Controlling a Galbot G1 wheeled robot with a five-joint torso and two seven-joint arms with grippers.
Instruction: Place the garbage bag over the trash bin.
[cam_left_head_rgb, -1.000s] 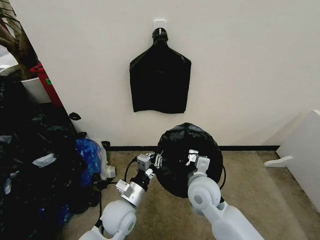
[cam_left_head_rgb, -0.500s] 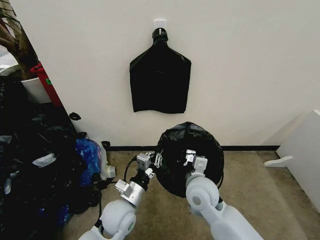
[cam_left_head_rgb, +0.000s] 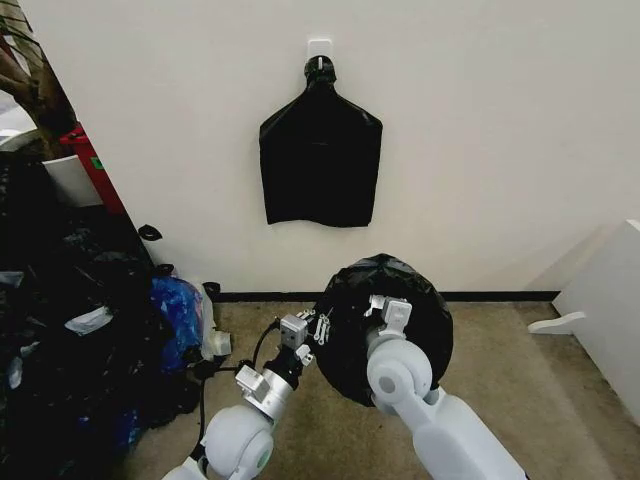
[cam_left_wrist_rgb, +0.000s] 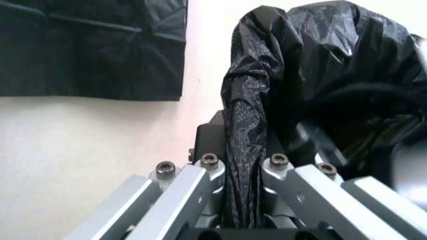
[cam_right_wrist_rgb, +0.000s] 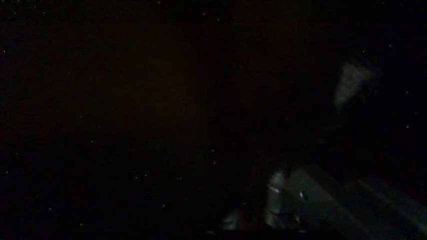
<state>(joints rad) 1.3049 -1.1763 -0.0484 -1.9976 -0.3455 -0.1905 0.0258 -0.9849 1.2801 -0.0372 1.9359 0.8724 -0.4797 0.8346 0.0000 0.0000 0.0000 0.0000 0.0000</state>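
1. The garbage bag (cam_left_head_rgb: 385, 315) sits slightly lower below the hanging black bundle (cam_left_head_rgb: 321, 160) than before.
2. Glossy, crinkled, billowing round.
3. Left tool (cam_left_wrist_rgb: 243, 200) clamps its gathered edge; right tool's (cam_left_head_rgb: 385, 308) grip: cannot tell.

A glossy black garbage bag (cam_left_head_rgb: 385, 315) is sitting in the lower centre of the head view, puffed into a rounded, crinkled dome, low in front of a pale wall and above a tan floor. Its thin plastic is catching small highlights along many fine creases. In the left wrist view, the garbage bag (cam_left_wrist_rgb: 320, 80) is filling the upper right, and one gathered fold of it is running down the middle of the frame into the space between two metal finger bars, bunched into tight vertical pleats. The trash bin cannot be made out; whether it is under the bag cannot be told.
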